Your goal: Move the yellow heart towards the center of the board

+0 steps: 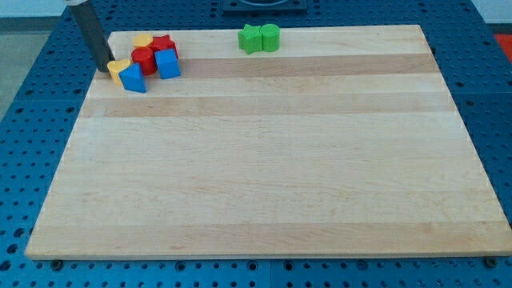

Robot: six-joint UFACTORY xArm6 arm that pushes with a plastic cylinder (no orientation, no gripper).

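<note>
The yellow heart (117,70) lies near the board's top left corner, at the left end of a tight cluster of blocks. My tip (105,68) is just to the view's left of the yellow heart, touching or nearly touching it. The rod rises from there toward the view's top left. A blue block (133,78) sits against the heart's right side.
The cluster also holds a second blue block (168,64), two red blocks (145,58) (163,43) and a yellow round block (142,40). Two green blocks (250,38) (270,37) stand side by side at the top edge. The wooden board (272,160) lies on a blue perforated table.
</note>
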